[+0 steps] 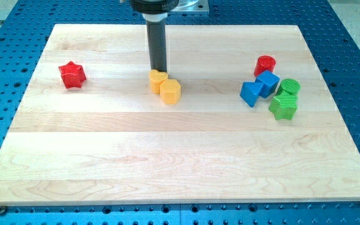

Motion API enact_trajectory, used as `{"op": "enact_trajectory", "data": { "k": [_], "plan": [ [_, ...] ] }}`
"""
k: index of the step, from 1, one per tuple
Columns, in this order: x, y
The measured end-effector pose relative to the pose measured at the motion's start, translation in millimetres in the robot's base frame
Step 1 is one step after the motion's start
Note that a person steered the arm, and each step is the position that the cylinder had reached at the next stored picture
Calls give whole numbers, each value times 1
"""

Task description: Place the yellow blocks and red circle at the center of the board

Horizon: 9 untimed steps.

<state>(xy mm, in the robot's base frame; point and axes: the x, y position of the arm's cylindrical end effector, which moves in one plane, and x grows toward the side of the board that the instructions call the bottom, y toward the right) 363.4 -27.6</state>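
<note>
Two yellow plastic blocks [165, 86] sat touching, just above the wooden worktop's [167, 162] centre, your tool, a bare rod with nothing to grip, resting my tip [159, 69] behind them. The red plastic circle [265, 64] waited among blue cubes [259, 88] at the view's right. An off-centre shove risked splitting your pair.

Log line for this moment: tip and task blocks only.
my tip: just behind yellow blocks | yellow pair: together, above centre | red circle: far right, by blue blocks, unmoved to centre

Two touching yellow blocks [165, 85] above board centre; red circle [265, 64] far at view's right.
</note>
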Motion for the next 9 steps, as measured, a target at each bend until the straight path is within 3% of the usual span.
{"op": "enact_trajectory", "data": {
  "k": [1,2,3,4,5,6,7,8,9],
  "plan": [
    [-55,61],
    [-70,167],
    [-50,274],
    [-26,225],
    [-27,89],
    [1,34],
    [-56,102],
    [-25,170],
    [13,151]
  ]
}}
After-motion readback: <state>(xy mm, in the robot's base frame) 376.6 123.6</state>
